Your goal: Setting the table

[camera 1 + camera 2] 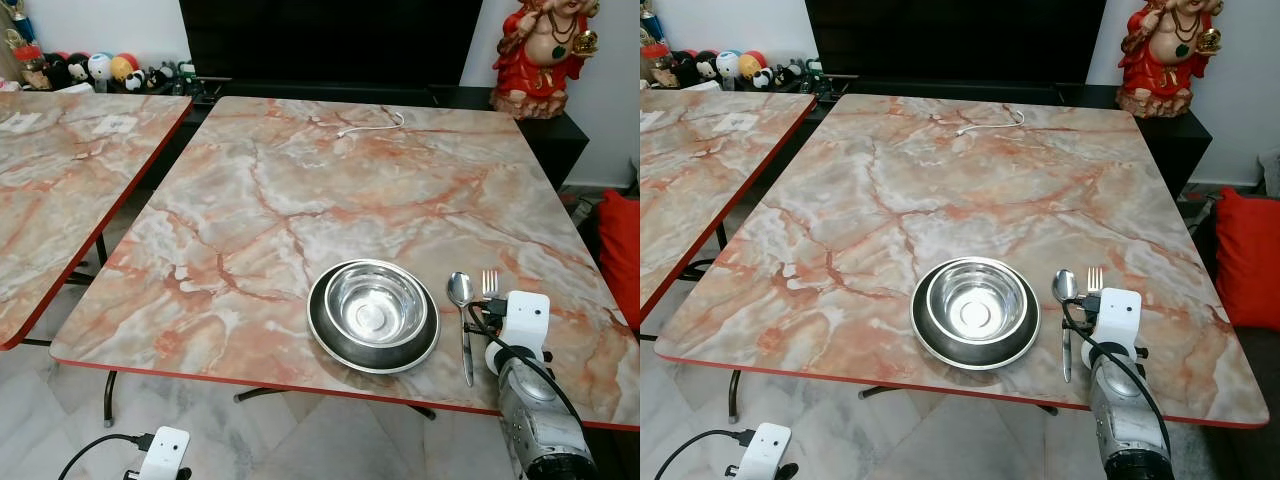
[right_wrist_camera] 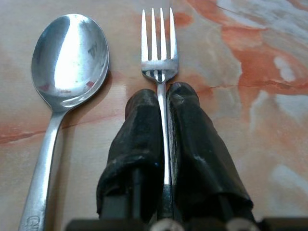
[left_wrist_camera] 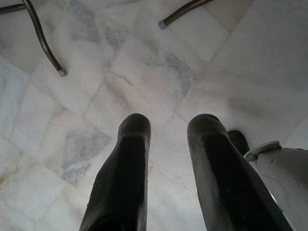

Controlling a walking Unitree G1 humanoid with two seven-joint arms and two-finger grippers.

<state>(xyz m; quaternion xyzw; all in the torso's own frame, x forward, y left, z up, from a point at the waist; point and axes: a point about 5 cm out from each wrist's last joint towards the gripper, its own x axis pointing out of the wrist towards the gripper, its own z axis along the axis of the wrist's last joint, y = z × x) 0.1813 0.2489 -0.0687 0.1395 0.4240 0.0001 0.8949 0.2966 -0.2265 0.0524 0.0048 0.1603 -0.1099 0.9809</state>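
Marble-pattern table (image 1: 300, 200) with a red edge, white tile floor under it. Nearest: left gripper (image 3: 168, 159) hangs idle below the table edge, fingers apart, nothing between them, pointed at the floor. Right gripper (image 2: 163, 144) is over the near right part of the table, fingers pinched on the fork (image 2: 159, 43) handle, tines pointing away from the robot. Fork sits just beside the spoon (image 1: 462, 310), parallel, on the side away from the steel bowl (image 1: 375, 303) nested in the dark plate (image 1: 330, 340). Reads as aligning the fork with the spoon to finish the place setting. Further back: white cable (image 1: 370, 124) near the far edge, then a red figurine (image 1: 545, 50) on the dark cabinet.
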